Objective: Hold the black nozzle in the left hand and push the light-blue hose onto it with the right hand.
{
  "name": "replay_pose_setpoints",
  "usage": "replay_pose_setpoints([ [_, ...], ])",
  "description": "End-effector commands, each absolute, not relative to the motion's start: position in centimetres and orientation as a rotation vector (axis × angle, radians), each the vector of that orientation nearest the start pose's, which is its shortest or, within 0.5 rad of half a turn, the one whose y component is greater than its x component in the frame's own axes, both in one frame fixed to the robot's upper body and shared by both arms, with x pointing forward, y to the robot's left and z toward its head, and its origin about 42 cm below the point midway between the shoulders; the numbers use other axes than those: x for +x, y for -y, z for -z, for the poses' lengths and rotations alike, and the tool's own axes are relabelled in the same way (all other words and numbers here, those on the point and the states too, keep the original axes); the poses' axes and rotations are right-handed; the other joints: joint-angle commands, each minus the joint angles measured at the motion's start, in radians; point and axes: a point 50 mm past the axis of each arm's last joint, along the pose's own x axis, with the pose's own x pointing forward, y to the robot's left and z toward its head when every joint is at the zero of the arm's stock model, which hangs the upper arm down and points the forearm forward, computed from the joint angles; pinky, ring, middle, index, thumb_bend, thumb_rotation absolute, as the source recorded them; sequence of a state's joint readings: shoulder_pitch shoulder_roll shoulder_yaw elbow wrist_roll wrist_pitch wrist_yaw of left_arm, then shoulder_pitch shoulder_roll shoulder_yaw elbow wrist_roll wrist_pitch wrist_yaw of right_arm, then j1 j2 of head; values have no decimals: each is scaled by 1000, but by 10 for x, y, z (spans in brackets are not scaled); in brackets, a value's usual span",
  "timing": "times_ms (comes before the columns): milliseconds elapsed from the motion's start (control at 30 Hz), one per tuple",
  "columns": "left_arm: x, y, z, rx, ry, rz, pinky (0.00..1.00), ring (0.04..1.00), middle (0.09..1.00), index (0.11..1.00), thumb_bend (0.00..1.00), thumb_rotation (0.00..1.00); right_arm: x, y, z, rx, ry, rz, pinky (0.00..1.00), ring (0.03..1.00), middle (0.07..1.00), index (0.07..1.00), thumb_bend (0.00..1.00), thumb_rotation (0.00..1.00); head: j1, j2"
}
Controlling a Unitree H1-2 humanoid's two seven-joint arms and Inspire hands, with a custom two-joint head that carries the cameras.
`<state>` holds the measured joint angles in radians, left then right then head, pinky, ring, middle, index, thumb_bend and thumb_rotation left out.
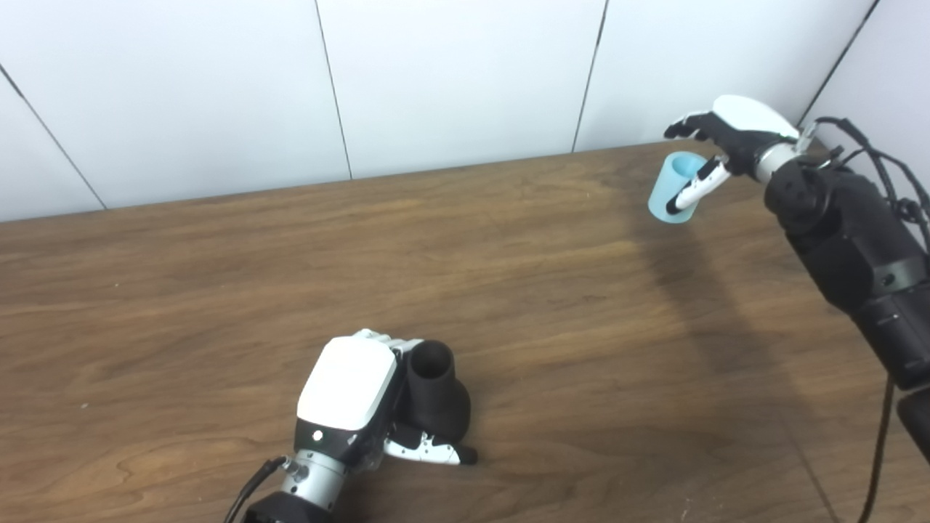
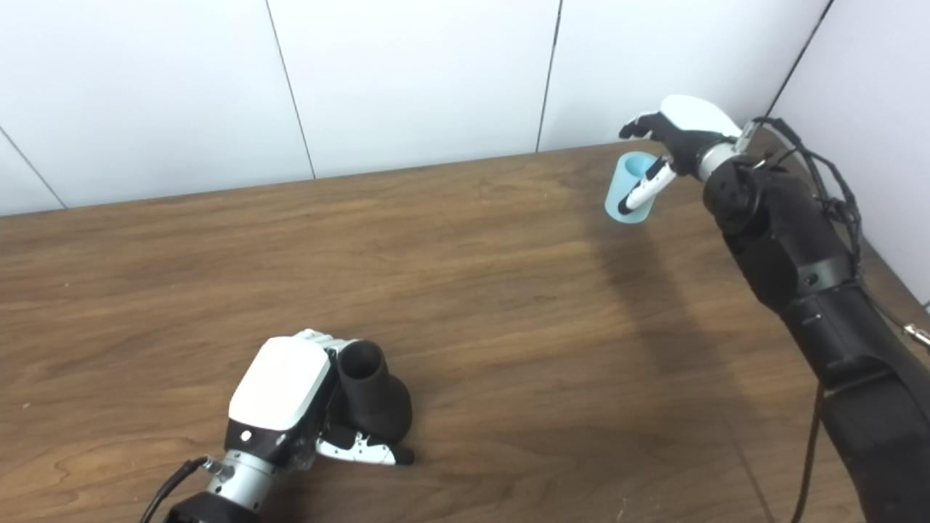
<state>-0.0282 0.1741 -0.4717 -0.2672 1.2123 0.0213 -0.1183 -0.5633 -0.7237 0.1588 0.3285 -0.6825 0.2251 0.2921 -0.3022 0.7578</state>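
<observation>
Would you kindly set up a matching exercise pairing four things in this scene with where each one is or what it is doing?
Things:
1. black nozzle
2. light-blue hose
3. left hand
4. right hand

States:
A. wrapped around the dark part near the table's front edge
B. far right, near the wall, partly open at the pale tube
C. upright, open end up, low in the picture
D. standing at the far right corner

Pairs: 1-C, 2-D, 3-A, 4-B
</observation>
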Motion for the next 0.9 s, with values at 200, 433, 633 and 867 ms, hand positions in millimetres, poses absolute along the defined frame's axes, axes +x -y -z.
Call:
replay_pose_setpoints([
  [200, 255, -139, -147, 1379, 396, 395, 711, 574, 476, 492, 525, 0, 445, 427, -295, -1385, -152, 91, 693, 804, 826, 777, 952, 148, -12, 1],
  [433, 256, -140, -147, 1380, 397, 395, 730, 571, 469, 496, 525, 0, 444, 433, -291, -1364, -153, 60, 664, 725, 742, 750, 933, 124, -14, 2],
  [633, 256, -141, -146, 1387, 401, 394, 768, 575, 475, 495, 525, 0, 442, 436, -290, -1370, -159, 50, 703, 723, 729, 725, 913, 161, -17, 3],
  [867, 256, -141, -147, 1391, 398, 397, 776, 577, 480, 493, 525, 0, 442, 438, -290, -1401, -159, 42, 668, 693, 710, 709, 895, 201, -18, 7],
])
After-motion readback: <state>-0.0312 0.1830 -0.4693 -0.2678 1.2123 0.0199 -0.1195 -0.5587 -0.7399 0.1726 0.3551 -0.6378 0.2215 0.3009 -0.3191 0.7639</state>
